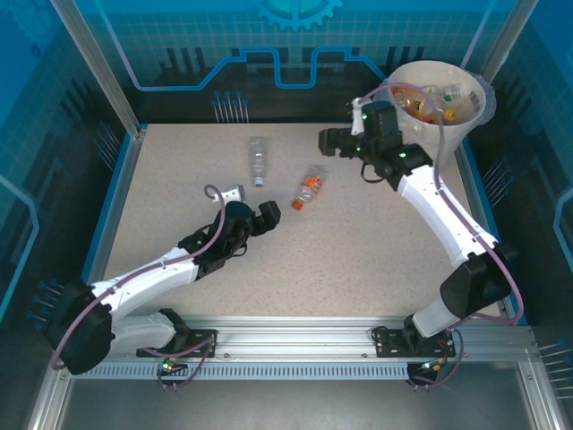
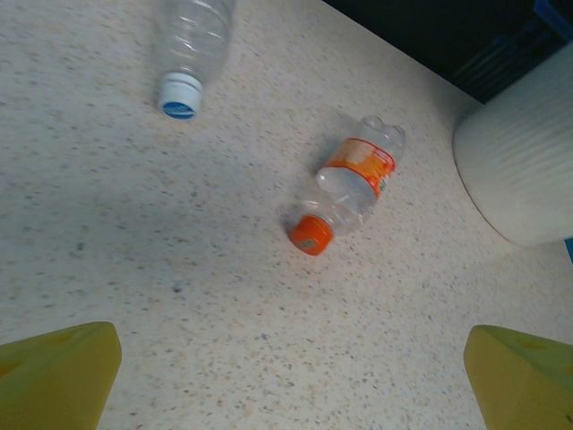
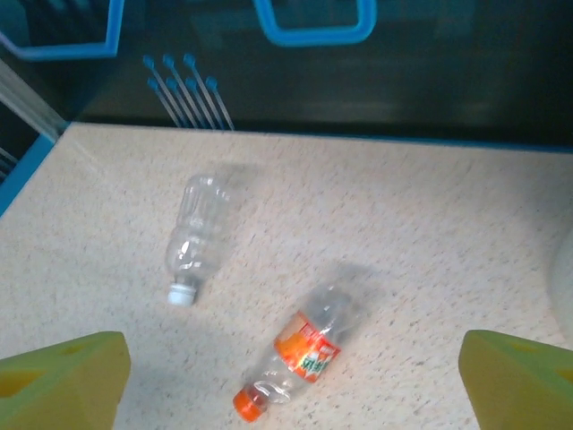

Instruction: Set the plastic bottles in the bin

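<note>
On the speckled surface [image 1: 358,260], two bottles were left outside the bin [image 1: 461,130].

Item 1: orange-capped bottle [image 1: 309,188]. It lay on its side near the middle, with an orange label, its cap toward the near edge and its base toward the bin.

Item 2: clear bottle [image 1: 258,159] with a pale cap. It lay on its side to the left of item 1, apart from it, with its cap toward the near edge.

Item 3: bin, at the far right corner. Several bottles [image 1: 428,100] were already inside.

Left fingers [image 2: 54,372]: spread wide and holding nothing, low over the surface. The orange-capped bottle lay ahead of them, slightly right of centre.

Right fingers [image 3: 519,381]: spread wide and empty, raised just left of the bin. Both loose bottles lay ahead of and below them.

Handling note (a judgement): the step in hand appeared to be picking up the orange-capped bottle, and the left arm was the closer one.
- Turn the wrist so the fingers cross the bottle's width, not its length.
- Centre on the labelled middle, where the body looked firmest.
- Come down until the tips nearly meet the surface before closing, as a round, light bottle could roll or squirt out of a high or off-centre pinch.
- Lift clear of the rim before carrying it over the bin, and keep out of the right arm's way there.
</note>
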`<state>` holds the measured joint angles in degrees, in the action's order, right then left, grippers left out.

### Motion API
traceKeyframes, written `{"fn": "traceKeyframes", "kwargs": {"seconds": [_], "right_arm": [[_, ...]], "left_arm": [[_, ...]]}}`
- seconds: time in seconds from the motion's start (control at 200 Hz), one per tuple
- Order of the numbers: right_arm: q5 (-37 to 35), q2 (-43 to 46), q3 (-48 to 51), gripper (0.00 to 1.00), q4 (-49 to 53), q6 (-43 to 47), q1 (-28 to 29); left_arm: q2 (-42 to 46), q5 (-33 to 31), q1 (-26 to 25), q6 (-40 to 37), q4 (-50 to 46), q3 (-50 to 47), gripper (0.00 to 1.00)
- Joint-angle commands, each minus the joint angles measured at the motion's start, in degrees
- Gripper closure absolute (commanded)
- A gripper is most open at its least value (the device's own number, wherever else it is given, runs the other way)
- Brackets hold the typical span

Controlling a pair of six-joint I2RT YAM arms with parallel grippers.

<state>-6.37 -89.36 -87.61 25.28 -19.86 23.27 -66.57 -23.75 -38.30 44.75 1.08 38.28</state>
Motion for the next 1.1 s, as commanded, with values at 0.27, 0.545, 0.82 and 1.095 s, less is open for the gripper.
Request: {"fn": "traceKeyframes", "kwargs": {"seconds": [0.27,0.545,0.82,1.095], "right_arm": [[-13.43,-19.54,-1.59,0.00,-0.48,-14.20,8.72],[-17.89,-30.44,-5.09,0.00,-0.26,-24.19,9.56],[-16.01,-38.47,-10.07,0.09,0.44,-28.73,8.18],[-17.35,-36.46,-5.23,0.38,-2.46,-24.92,7.93]], "left_arm": [[8.16,-6.79,2.36,4.11,-7.21,-4.86,0.01],[9.61,-6.93,2.96,5.46,-9.01,-6.20,0.01],[9.54,-6.25,3.29,5.88,-8.91,-6.89,0.01],[8.41,-5.39,3.56,6.12,-8.12,-6.99,0.01]]}}
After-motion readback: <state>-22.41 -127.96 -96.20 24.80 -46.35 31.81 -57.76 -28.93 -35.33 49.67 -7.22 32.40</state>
